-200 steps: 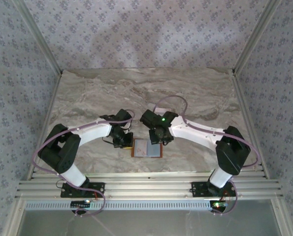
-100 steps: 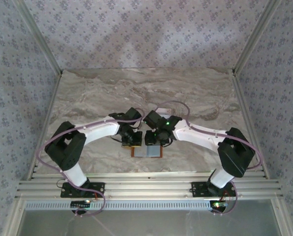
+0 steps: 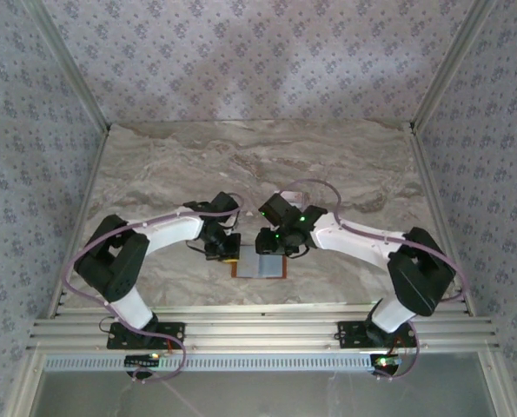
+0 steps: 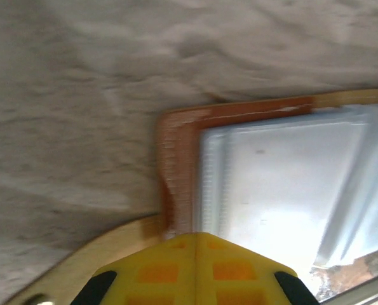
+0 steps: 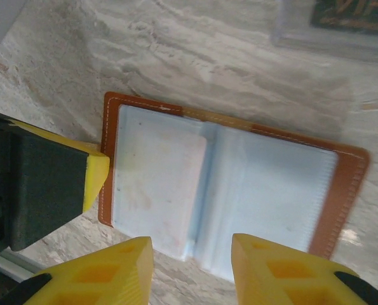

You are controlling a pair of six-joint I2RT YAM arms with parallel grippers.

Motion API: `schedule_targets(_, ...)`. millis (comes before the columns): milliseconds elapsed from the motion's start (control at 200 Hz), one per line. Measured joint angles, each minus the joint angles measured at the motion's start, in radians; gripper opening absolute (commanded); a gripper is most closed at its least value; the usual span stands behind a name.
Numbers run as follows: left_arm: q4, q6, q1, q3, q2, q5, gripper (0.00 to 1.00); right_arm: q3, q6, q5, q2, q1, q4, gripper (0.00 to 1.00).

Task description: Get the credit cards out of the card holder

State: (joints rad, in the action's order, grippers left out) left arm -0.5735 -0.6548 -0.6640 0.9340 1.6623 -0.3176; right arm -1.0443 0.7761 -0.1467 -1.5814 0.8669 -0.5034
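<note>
From above, the brown leather bifold card holder [image 3: 260, 268] lies open on the marble tabletop [image 3: 154, 174] at lower centre, with the left end effector [image 3: 225, 254] and right end effector [image 3: 274, 250] at its upper corners. Left wrist: yellow fingers [image 4: 230, 267] pressed together beside the holder's brown corner. Right wrist: fingers spread; a pale, thin plastic credit card [image 5: 160, 184] sits in the left pocket. It is probably stiff, slick and light, best pinched at its fold-side edge with the soft holder pinned.

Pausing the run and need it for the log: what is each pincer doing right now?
Left pincer: closed, holding nothing, by the card holder's edge.
Right pincer: open, empty, above the card holder.
</note>
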Motion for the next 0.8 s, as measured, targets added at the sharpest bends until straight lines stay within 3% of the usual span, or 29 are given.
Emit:
schedule_targets(475,0.045,0.011,0.042,-0.052,-0.011,-0.044,0.07,-0.028,0.084,-0.152,-0.216,0.048,0.249,0.35)
schedule_targets(800,0.061,0.011,0.05,-0.066,-0.018,-0.056,0.07,-0.028,0.107,-0.175,-0.233,0.047,0.274,0.3)
